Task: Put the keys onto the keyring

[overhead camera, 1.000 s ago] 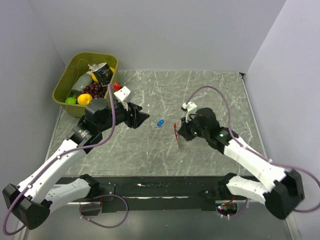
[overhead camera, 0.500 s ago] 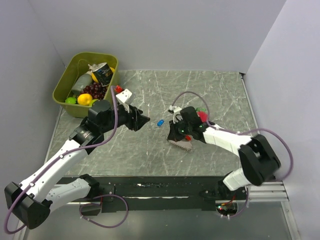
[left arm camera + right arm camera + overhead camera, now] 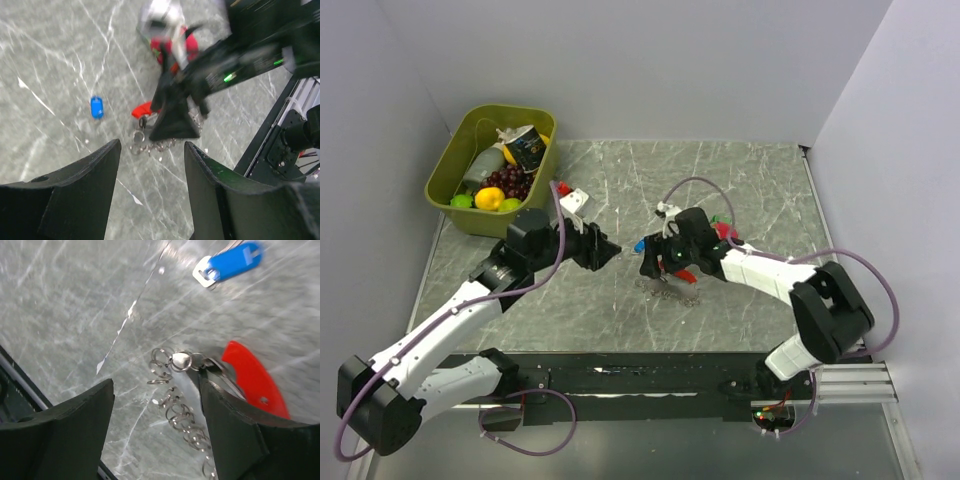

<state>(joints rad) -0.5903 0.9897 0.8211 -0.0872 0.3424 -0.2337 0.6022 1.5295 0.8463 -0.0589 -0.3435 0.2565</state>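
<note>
**Top view.** The left claw [image 3: 608, 247] and the right claw [image 3: 650, 262] face each other at the centre of the grey marbled table [image 3: 750, 180]. The keyring [image 3: 686, 277], a red curved clip with a silvery chain [image 3: 665, 293], lies flat on the table under the right claw's tip. The blue key [image 3: 640, 246] lies just above and to the left of that claw, between the two claws. A green bin [image 3: 445, 170] of toy fruit stands at the upper left.

**Right wrist view.** The right claw [image 3: 155, 440] stands wide and holds nothing. The chain [image 3: 175, 407] runs down the gap between its fingers [image 3: 65, 440]. The keyring [image 3: 252, 377] lies at centre right, its lower end hidden behind the right-hand finger. The blue key [image 3: 227, 266] lies apart from it at the upper right, on bare table.

**Left wrist view.** The left claw [image 3: 150, 195] is open and empty above the table. The blue key [image 3: 96, 107] lies at centre left, beyond the claw's tips. The keyring [image 3: 142, 109] lies to the key's right, partly covered by the right claw [image 3: 175, 122].
</note>
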